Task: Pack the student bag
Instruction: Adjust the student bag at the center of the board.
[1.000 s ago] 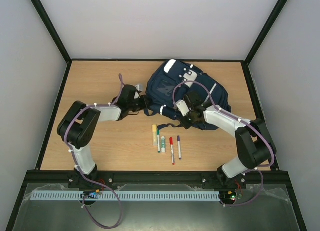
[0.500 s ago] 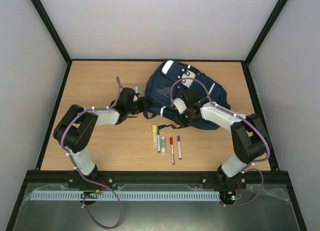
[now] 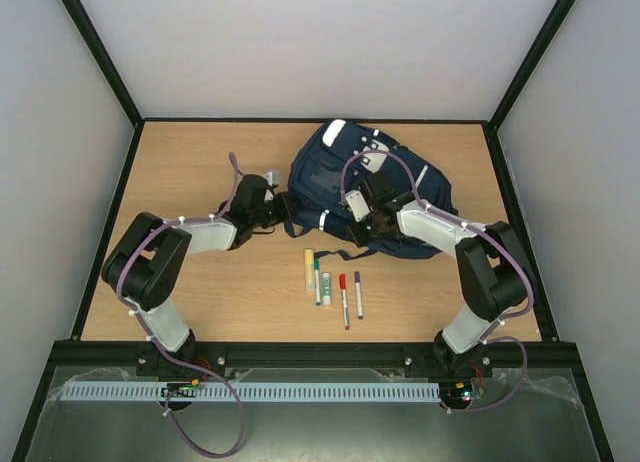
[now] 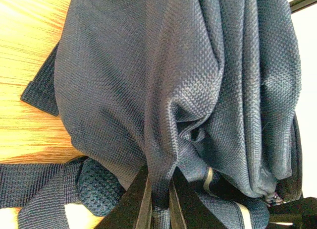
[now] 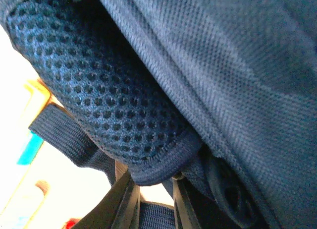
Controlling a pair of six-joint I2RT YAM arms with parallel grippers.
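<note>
On the far middle of the table [image 3: 200,282], the student bag [image 3: 320,172] lies slumped. The left end effector [image 4: 159,192] is clenched on a fold of its navy fabric. The right end effector [image 5: 152,189] is open at its mesh-padded edge.

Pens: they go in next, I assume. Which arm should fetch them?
Right, probably: the right fingers hold nothing, while the left fingers pinch the bag's body fabric, anchoring it; the pens lie near both.

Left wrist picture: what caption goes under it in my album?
Left gripper pinching a fold of the navy bag on the wooden table.
</note>
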